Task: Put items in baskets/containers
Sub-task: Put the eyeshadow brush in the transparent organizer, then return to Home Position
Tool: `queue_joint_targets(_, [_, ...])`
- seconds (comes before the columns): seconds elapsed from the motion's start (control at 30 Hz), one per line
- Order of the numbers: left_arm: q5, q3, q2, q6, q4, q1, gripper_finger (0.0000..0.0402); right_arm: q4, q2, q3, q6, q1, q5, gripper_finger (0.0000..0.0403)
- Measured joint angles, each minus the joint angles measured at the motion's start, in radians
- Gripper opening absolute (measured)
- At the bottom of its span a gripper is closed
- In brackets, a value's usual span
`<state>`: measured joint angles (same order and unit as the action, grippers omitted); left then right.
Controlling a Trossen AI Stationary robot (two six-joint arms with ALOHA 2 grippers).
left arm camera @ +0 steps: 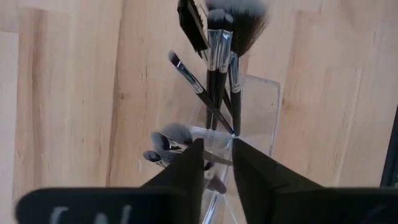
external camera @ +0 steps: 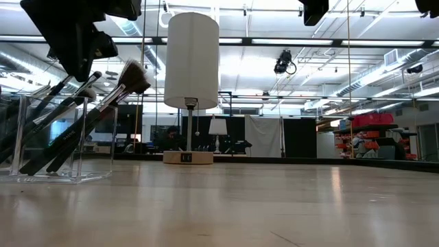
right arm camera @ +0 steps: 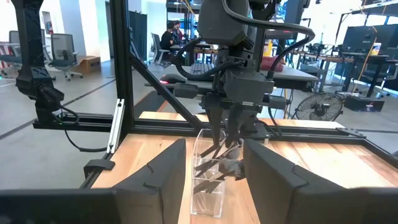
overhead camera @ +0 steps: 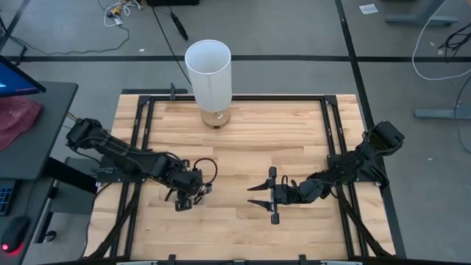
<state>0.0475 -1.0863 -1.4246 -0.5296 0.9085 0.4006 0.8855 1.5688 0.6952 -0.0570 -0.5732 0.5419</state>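
While the left arm reaches in over the pale wooden plank surface (overhead camera: 250, 154), its left tool (overhead camera: 188, 197) hangs directly above the small clear, see-through rectangular container (external camera: 58, 140), which stands on the surface near the left side. From the left wrist view the two dark fingers (left arm camera: 186, 171) point down at the container's rim with a narrow gap between them, and nothing can be seen pinched in that gap; whether the tool is properly open or nearly closed I cannot tell. Inside the container stand the thin makeup brushes with slim dark handles and silvery ferrules (external camera: 82, 116), leaning at a slant, their bristle heads poking up above the rim. In the low view the fluffiest heads sit just under the dark bulk of the left arm. How many brushes there are cannot be counted, as they overlap.

To the right of it, well apart, the right tool (overhead camera: 269, 194) hovers over the surface with its fingers partly open and holding nothing, aimed toward the container. Its wrist camera looks between those fingers at the container and the left tool above it.

At the far edge of the surface, near the middle, stands a tall white cylinder (overhead camera: 209, 73) on a round wooden base. Beyond the surface, people sit at desks in the room.
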Motion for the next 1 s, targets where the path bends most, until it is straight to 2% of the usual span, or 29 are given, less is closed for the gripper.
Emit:
queue_joint_targets(0.23, [-0.002,-0.001,0.018,0.070,0.005,-0.017,0.0147,-0.001,0.000,0.000,0.000,0.000,0.000,0.0162])
queue_joint_targets(0.4, [0.014,-0.053,0.082,0.135,0.049,-0.053,0.0168,0.000,0.000,0.000,0.001,0.000,0.000,0.0162])
queue_joint_targets(0.53, [0.114,-0.101,0.149,0.229,0.040,-0.066,0.0169,-0.005,0.000,0.000,0.016,0.000,0.000,0.0162])
queue_joint_targets(0.63, [0.244,-0.118,0.198,0.255,0.000,-0.066,0.0169,-0.009,0.000,0.000,0.023,0.000,0.007,0.0162])
queue_joint_targets(0.73, [0.352,-0.118,0.246,0.270,-0.020,-0.066,0.0169,-0.015,-0.001,0.000,0.054,-0.002,0.091,0.0162])
queue_joint_targets(0.8, [0.373,-0.118,0.272,0.305,-0.011,-0.072,0.0169,-0.060,-0.023,0.000,0.069,-0.009,0.142,0.0162])
queue_joint_targets(0.87, [0.374,-0.118,0.302,0.313,-0.020,-0.084,0.0169,-0.170,-0.070,0.000,0.111,-0.012,0.147,0.0162])
queue_joint_targets(1.0, [0.375,-0.118,0.365,0.338,-0.031,-0.126,0.0169,-0.481,-0.209,0.000,0.280,-0.013,0.039,0.0162])
